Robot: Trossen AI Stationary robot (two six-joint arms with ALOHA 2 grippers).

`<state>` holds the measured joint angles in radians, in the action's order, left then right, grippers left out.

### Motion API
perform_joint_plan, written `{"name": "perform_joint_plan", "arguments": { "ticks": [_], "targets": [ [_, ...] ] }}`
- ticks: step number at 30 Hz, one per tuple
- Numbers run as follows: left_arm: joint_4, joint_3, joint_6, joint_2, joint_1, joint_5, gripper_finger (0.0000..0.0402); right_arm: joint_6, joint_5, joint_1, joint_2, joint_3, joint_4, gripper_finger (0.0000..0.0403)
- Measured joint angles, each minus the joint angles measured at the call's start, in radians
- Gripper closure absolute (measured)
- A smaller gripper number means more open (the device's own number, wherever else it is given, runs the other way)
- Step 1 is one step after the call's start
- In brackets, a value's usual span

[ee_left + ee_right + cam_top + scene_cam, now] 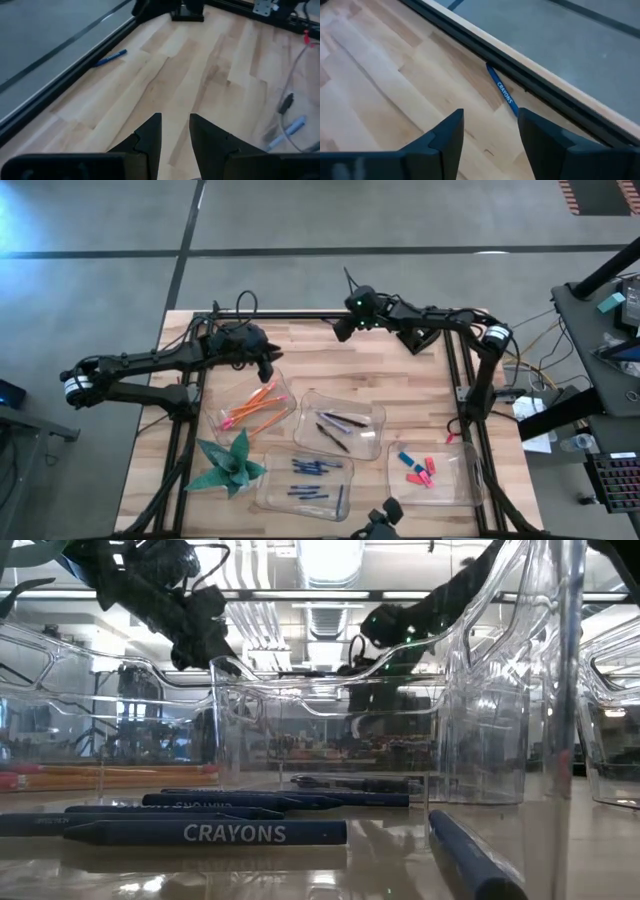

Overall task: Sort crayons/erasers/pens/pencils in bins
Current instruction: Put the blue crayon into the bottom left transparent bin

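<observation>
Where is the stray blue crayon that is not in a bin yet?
The stray blue crayon lies on bare wood against the table's far edge rail, just ahead of the open right gripper.

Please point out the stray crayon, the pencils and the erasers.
stray crayon (502, 92): right wrist view, its printed label.
pencils (252, 402): high view, middle of the bundle.
erasers (417, 469): high view, the pink block.

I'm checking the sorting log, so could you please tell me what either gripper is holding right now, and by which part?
Nothing is held. The left gripper has bare wood between its fingers, and the right gripper stands open above a blue crayon on the table.
</observation>
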<state>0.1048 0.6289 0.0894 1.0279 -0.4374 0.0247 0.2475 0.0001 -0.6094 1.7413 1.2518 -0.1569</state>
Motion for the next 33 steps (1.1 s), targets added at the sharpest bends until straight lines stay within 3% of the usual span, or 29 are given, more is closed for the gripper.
{"name": "perform_joint_plan", "arguments": {
  "ticks": [8,21,25,33],
  "targets": [
    [0.000,0.000,-0.002,0.000,0.000,-0.062,0.0315,-0.009,-0.003,-0.017,0.142,0.085,-0.012,0.0222],
    [0.001,0.000,-0.001,0.000,0.000,-0.061,0.0315,-0.136,-0.013,-0.075,0.405,0.439,-0.362,0.0220],
    [0.001,0.000,-0.001,0.000,0.000,-0.061,0.0315,-0.160,-0.062,-0.079,0.443,0.516,-0.391,0.0220],
    [0.004,0.000,-0.001,0.000,-0.001,-0.061,0.0315,-0.214,-0.061,-0.079,0.479,0.611,-0.530,0.0224]
  ]
}}
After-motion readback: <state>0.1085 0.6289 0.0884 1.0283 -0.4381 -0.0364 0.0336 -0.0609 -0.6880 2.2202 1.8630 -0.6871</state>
